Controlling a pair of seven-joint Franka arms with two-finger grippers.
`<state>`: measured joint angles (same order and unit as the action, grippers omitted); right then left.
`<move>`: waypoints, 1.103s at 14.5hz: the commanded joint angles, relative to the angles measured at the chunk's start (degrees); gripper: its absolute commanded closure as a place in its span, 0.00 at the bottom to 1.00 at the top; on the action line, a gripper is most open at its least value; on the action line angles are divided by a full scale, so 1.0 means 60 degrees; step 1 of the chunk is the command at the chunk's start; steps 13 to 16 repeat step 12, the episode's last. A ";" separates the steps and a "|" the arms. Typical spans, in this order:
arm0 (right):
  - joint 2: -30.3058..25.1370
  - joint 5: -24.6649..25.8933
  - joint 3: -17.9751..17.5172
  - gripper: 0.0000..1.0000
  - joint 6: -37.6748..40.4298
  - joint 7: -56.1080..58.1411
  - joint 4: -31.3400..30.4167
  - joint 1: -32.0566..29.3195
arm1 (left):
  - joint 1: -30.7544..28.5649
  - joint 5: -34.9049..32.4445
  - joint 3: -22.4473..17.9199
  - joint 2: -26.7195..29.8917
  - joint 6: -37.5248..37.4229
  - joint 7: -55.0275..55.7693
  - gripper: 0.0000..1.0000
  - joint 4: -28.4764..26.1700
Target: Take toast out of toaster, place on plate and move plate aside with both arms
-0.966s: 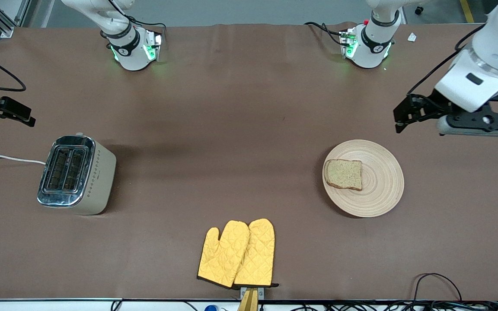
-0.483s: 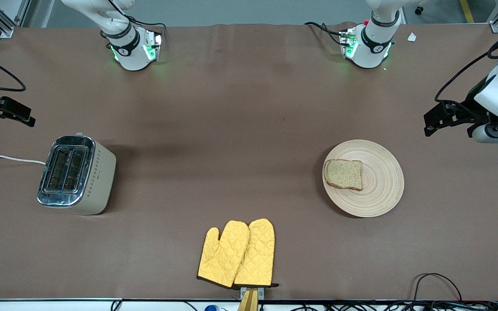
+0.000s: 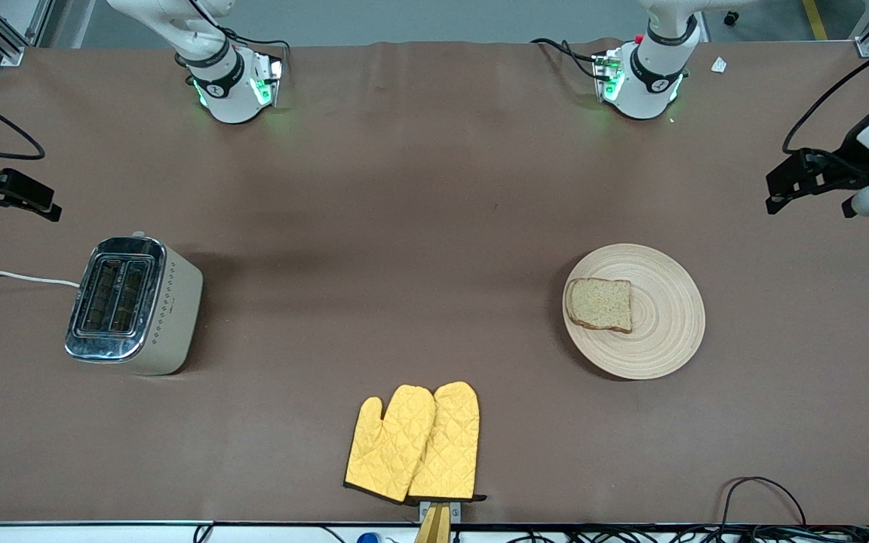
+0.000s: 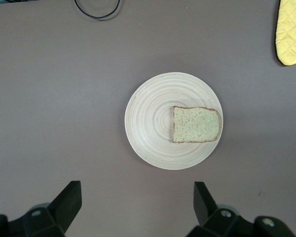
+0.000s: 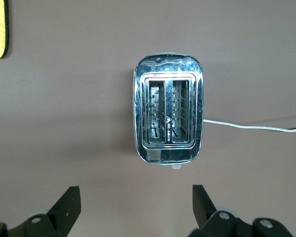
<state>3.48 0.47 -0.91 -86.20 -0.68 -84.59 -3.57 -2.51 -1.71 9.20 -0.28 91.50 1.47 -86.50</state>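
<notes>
Now the toast (image 3: 600, 304) lies on the plate (image 3: 664, 339), toward the left arm's end of the surface. Left gripper (image 4: 137, 197) hovers nearest, fingers wide and empty; right gripper (image 5: 133, 201), also wide, waits above the toaster (image 5: 168, 114).

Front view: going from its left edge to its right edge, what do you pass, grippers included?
right gripper → toaster → yellow oven mitts → toast, lying on the plate → left gripper.
</notes>
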 commanded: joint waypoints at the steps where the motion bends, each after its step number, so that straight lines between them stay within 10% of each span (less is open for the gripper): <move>1: -0.0126 0.0113 -0.0054 0.00 0.0011 0.0070 -0.0067 -0.0107 | 0.0286 0.0387 -0.0404 0.1186 0.0935 -0.0083 0.00 -0.1708; 16: -0.0082 0.0113 -0.0054 0.00 0.0041 0.0070 -0.0052 -0.0283 | 0.0301 0.0432 -0.0346 0.0925 0.0981 0.0063 0.00 -0.1536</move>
